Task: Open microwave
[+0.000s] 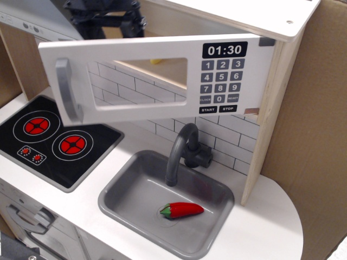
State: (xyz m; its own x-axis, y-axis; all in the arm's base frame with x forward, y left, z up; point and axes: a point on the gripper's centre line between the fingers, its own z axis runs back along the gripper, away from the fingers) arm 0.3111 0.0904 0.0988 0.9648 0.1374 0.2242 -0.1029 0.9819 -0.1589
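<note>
So the microwave [157, 78] door hangs swung wide out, grey handle on the far left, just below the gripper [105, 16] poking up behind its top edge. Can't tell if the jaws are spread. Way lower down, a red pepper [181, 210] lies in the sink [124, 195].

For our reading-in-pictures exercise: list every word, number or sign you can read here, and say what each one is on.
"01:30": clock display on the microwave door.
"1" to "9", then "0": keypad under the display.
"START", "STOP": bottom two keys.
"CLOCK", "RESET": keys beside "0", only just legible.
Hob: red ring marks, no text.
</note>
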